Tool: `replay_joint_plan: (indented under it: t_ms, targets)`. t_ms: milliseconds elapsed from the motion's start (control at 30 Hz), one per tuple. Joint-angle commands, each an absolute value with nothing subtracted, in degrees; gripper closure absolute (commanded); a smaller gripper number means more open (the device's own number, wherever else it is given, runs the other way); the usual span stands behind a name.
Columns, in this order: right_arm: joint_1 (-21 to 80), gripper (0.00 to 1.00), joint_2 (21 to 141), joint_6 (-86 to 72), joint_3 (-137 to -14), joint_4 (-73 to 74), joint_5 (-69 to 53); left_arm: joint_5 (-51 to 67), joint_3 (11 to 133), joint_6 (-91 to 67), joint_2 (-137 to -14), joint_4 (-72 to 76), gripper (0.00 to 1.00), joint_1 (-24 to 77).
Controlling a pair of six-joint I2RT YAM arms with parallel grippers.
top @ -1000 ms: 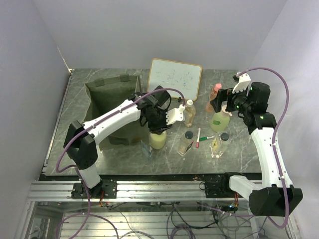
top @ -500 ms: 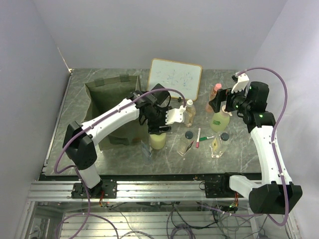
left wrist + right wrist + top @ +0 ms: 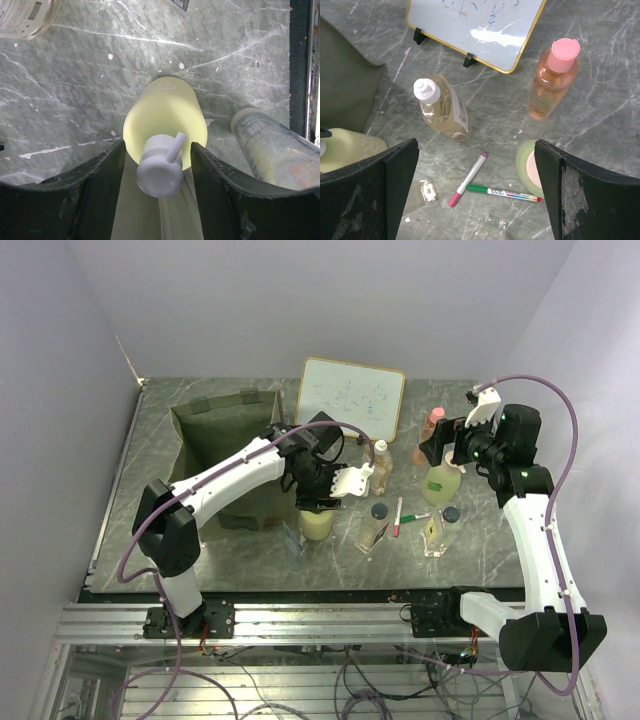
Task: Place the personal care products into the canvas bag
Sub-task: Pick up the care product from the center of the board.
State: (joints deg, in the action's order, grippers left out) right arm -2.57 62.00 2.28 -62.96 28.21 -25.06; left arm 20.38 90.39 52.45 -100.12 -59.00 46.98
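Note:
The yellow-green bottle (image 3: 317, 526) with a white cap (image 3: 160, 169) stands just right of the olive canvas bag (image 3: 215, 440). My left gripper (image 3: 320, 502) is open right above it, and its fingers (image 3: 100, 180) straddle the cap with a gap on each side. My right gripper (image 3: 441, 446) is open and empty above the green bottle with a peach pump (image 3: 443, 481). The orange bottle with a pink cap (image 3: 552, 80), the clear amber bottle (image 3: 442, 107) and two clear dark-capped bottles (image 3: 376, 525) (image 3: 440, 528) stand on the table.
A wood-framed whiteboard (image 3: 352, 395) stands at the back. A red marker (image 3: 469, 179) and a green marker (image 3: 502, 192) lie between the bottles. A clear tube-like bottle (image 3: 280, 150) stands beside the yellow-green bottle. The table's front edge (image 3: 299, 75) is close.
My left gripper has opened wider over the yellow-green bottle's cap, and its wrist has turned a little. The right arm has barely moved.

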Motion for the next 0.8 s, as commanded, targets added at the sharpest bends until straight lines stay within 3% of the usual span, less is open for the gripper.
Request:
replay_joint_plan:
  t_ms: [0, 433, 767]
  targets:
    - [-3.1, 0.0, 60.7, 2.3, -62.8, 28.1, -25.2, 23.4, 92.3, 54.0, -100.8, -59.8, 0.36, 47.0]
    - [-3.2, 0.0, 60.2, 2.3, -62.1, 28.0, -25.1, 22.9, 91.5, 53.5, -101.0, -60.2, 0.39, 46.9]
    - [-3.3, 0.0, 60.2, 2.3, -62.3, 28.2, -25.3, 23.1, 91.1, 53.1, -100.9, -60.1, 0.53, 46.9]
